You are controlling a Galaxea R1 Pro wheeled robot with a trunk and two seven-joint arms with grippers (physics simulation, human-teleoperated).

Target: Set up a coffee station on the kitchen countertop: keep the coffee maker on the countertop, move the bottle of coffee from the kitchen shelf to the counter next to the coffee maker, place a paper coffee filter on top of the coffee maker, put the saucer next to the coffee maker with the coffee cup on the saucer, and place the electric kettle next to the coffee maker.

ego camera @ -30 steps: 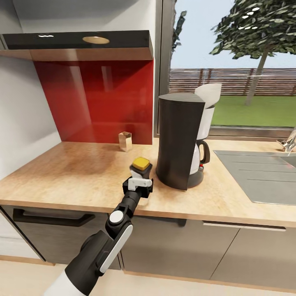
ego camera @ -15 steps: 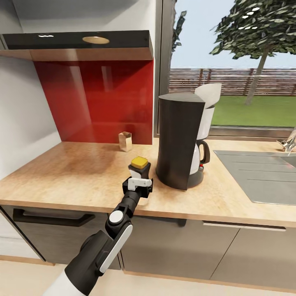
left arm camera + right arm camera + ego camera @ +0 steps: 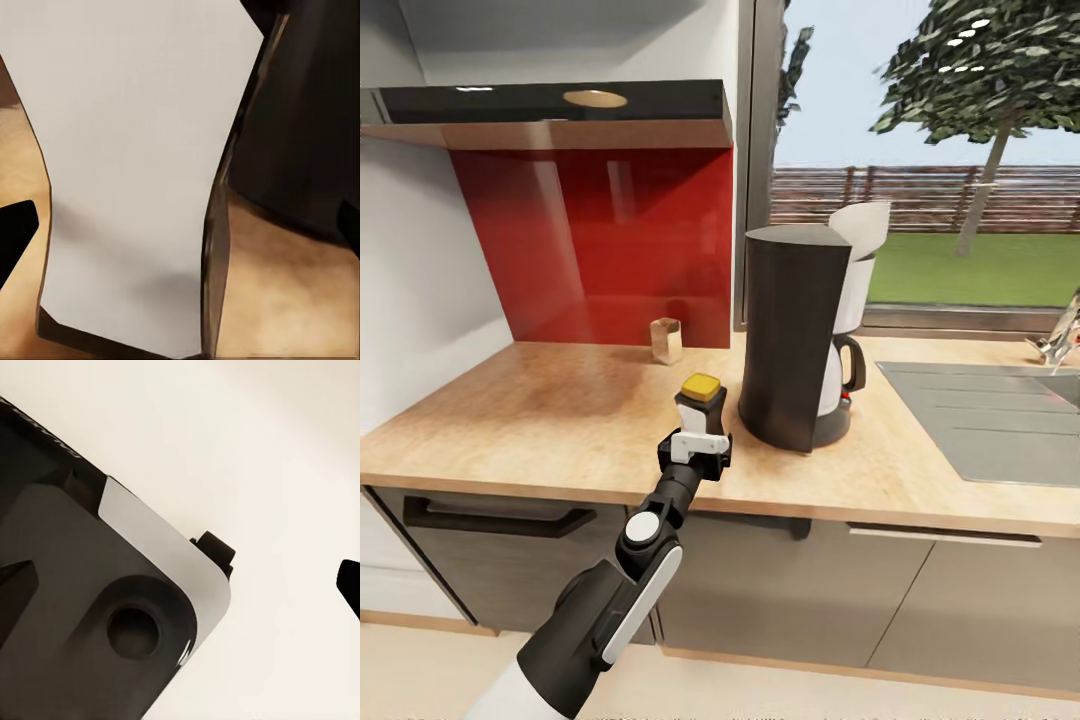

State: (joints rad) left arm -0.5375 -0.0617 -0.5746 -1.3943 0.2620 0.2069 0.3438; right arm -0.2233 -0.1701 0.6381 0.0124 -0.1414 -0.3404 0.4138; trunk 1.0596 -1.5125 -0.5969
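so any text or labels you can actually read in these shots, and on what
No readable text in any view.
bottle of coffee: its white label looks blank close up in the left wrist view.
coffee maker: no brand or markings visible.
Robot body in the right wrist view: a faint pale mark near the edge, too small to read.

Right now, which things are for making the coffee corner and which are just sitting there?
For the job: coffee maker, coffee bottle beside it, paper filter on top, countertop.

Just there: brown folded piece, sink, tap.
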